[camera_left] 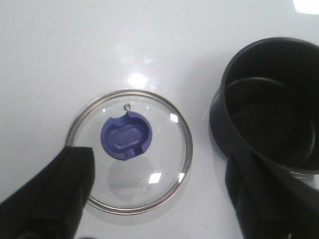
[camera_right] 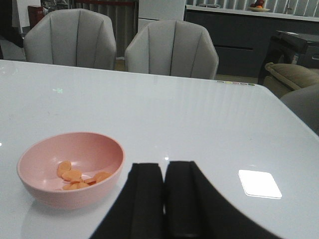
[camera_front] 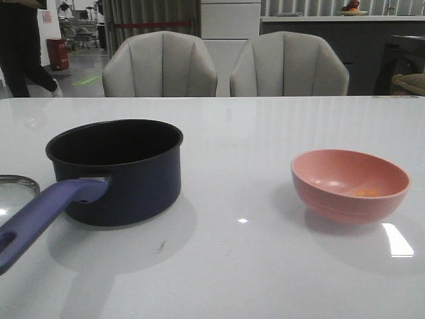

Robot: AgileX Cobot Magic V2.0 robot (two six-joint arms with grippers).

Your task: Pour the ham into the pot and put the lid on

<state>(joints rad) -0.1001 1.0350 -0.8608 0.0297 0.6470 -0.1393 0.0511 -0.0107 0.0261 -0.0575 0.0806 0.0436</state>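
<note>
Orange ham slices (camera_right: 77, 178) plain only in right wrist view inside pink round bowl (camera_right: 70, 169), right tool (camera_right: 164, 199) pressed together beside bowl, left tool (camera_left: 159, 194) spread apart above round glass steel-rimmed lid (camera_left: 130, 150), dark navy saucepan (camera_left: 271, 104) beside lid on white desk (camera_front: 252, 133).

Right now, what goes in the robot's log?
ham: in pink bowl | pot: empty | lid: on table | left claw: open
</note>
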